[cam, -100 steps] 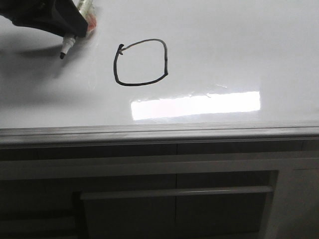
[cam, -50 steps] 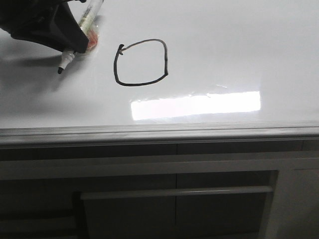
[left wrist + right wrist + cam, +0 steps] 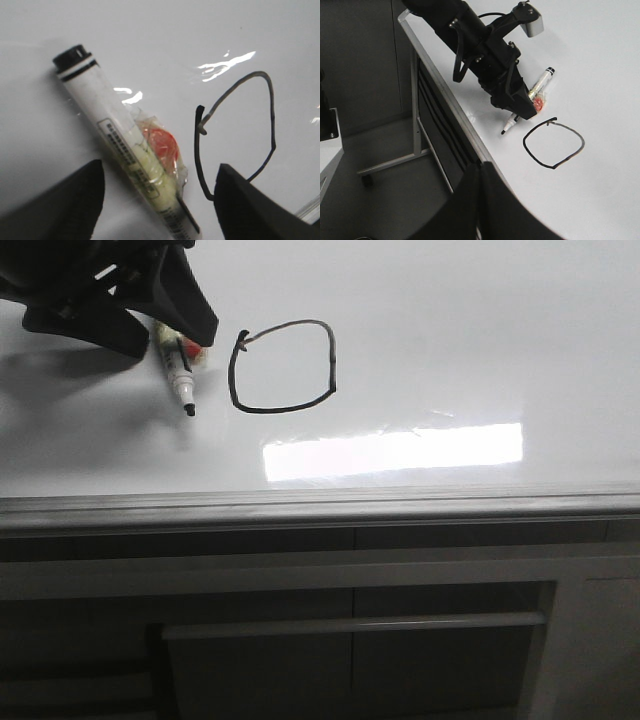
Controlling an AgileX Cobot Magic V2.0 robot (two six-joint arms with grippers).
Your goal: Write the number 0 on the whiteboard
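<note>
Zero (image 3: 283, 366), a thin black loop with squarish corners, sits drawn on the whiteboard (image 3: 480, 330), above the bright strip of glare. Its line closes near the upper left corner with a small hook where the ends meet. Just to the left of the loop lies the marker (image 3: 177, 368), flat on the board, its dark tip pointing toward the grey edge strip and its capped end away from it. A wad of clear tape with an orange patch (image 3: 162, 145) is wrapped around the marker's barrel. The left hand (image 3: 160, 325) hangs directly over the marker with its fingers (image 3: 70, 200) spread wide, one on each side of the barrel and neither touching it; the marker rests free between them. The far finger reaches close to the loop's left side. The right hand (image 3: 480, 200) is held well off beyond the board's edge, its two fingers pressed together with nothing between them.
</note>
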